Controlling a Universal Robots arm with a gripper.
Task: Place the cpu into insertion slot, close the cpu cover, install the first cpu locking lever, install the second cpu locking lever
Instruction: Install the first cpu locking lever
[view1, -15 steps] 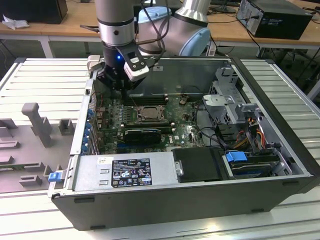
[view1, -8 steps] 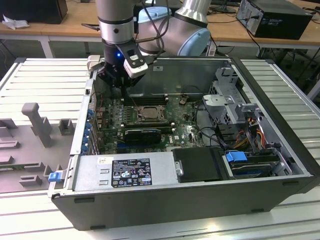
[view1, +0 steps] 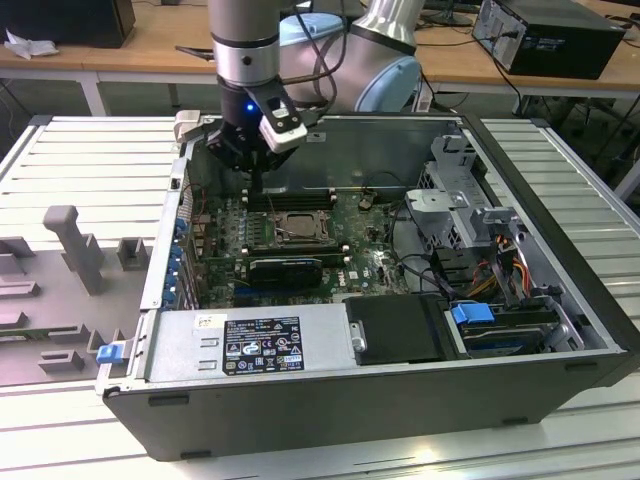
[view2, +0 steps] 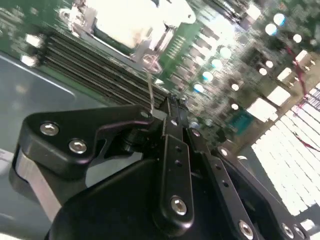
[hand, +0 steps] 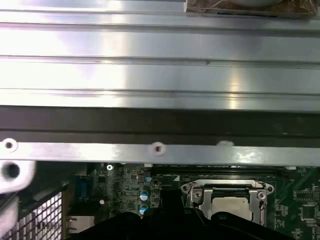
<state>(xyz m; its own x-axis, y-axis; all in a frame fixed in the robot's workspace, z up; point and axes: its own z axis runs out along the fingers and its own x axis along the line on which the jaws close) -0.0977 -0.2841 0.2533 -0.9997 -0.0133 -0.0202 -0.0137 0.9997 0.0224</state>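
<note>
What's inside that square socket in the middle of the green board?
The silver-grey cpu lies in the insertion slot, showing through the window of the cpu cover. The cover hides its edges; the chip hides the contacts beneath.

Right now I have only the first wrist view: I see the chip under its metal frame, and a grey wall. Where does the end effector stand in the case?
Observer: In the exterior view the end effector hangs inside the open case, just beyond the insertion slot and above the memory slots.
Operator: Are its fingers open?
Observer: No. In the second wrist view the fingers are closed together.
Operator: Is something at the tips?
Observer: Yes. A thin metal lever runs from the insertion slot's side to the tips. Whether they grip it, I cannot tell.
</note>
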